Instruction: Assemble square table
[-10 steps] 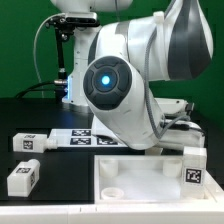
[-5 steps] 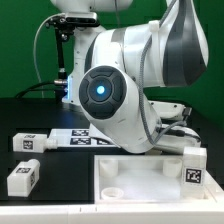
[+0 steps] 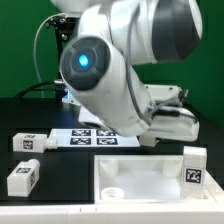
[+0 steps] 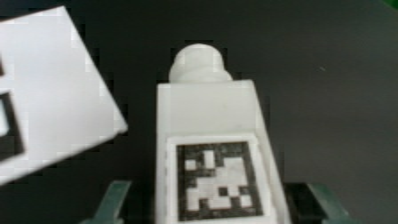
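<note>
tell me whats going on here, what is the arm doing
A Panda arm is partway through building a square table. In the wrist view a white tagged leg sits between the fingers of the claw; whether they clamp it is unclear. The square top lies flat, another leg stands at its edge on the exterior view's right, and two loose legs lie off its other side.
</note>
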